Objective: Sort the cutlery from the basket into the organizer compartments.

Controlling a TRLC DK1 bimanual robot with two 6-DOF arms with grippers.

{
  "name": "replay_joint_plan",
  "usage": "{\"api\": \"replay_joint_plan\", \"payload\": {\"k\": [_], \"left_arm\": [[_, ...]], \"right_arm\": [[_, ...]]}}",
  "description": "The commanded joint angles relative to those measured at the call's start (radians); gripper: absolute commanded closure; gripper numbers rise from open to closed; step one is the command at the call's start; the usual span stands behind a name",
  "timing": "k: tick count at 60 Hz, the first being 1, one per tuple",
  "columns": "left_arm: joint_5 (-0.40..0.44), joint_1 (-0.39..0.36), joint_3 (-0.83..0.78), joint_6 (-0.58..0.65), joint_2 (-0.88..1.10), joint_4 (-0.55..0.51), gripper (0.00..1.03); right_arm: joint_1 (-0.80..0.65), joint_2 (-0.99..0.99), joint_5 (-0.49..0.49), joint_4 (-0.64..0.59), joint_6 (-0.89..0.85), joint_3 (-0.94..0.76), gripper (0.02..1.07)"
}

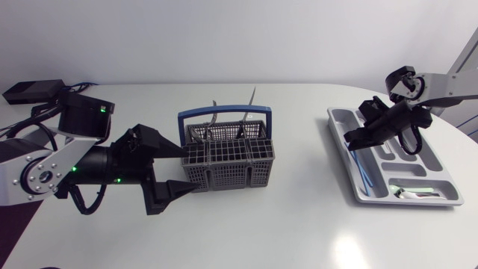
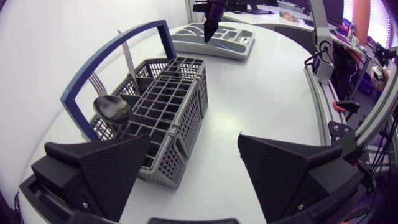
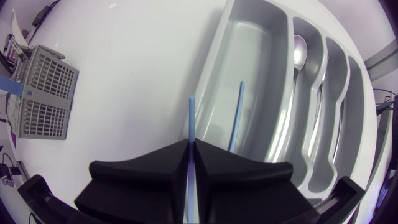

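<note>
Blue stick [image 3: 191, 118]: clamped in the right tool [image 3: 191, 149], wedges pressed together on it. It is held over the rim of the organizer [image 3: 255, 56], on the wide-compartment side. This is probably to drop it beside the second blue stick [image 3: 235, 118] lying in that compartment.

Basket [image 1: 228, 153]: mid-bench [image 1: 299, 232], well apart from the organizer. A spoon [image 2: 112, 109], fork [image 2: 93, 81] and knife [image 2: 127, 59] stand in it.

Left tool [image 1: 173, 170]: wedges apart, at the basket's side away from the organizer, likely staged for the next pick.
</note>
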Motion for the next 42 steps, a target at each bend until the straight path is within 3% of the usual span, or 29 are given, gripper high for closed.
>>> {"api": "replay_joint_plan", "payload": {"k": [1, 14, 23, 33, 42], "left_arm": [[0.001, 0.007, 0.004, -0.003, -0.015, -0.009, 0.06], [-0.008, 0.030, 0.001, 0.012, -0.023, -0.004, 0.06], [-0.008, 0.055, -0.001, 0.017, -0.026, 0.001, 0.06], [-0.008, 0.061, -0.010, 0.019, -0.039, 0.007, 0.06], [-0.008, 0.064, -0.018, 0.019, -0.039, 0.018, 0.06]], "right_arm": [[0.005, 0.047, 0.004, 0.015, 0.028, 0.029, 0.92], [-0.001, 0.053, 0.015, 0.046, 0.028, 0.029, 0.91], [-0.004, 0.012, 0.027, 0.077, 0.022, -0.001, 0.51], [0.030, -0.128, 0.040, 0.143, 0.011, -0.089, 0.48], [0.159, -0.347, 0.070, 0.202, 0.016, -0.208, 0.48]]}}
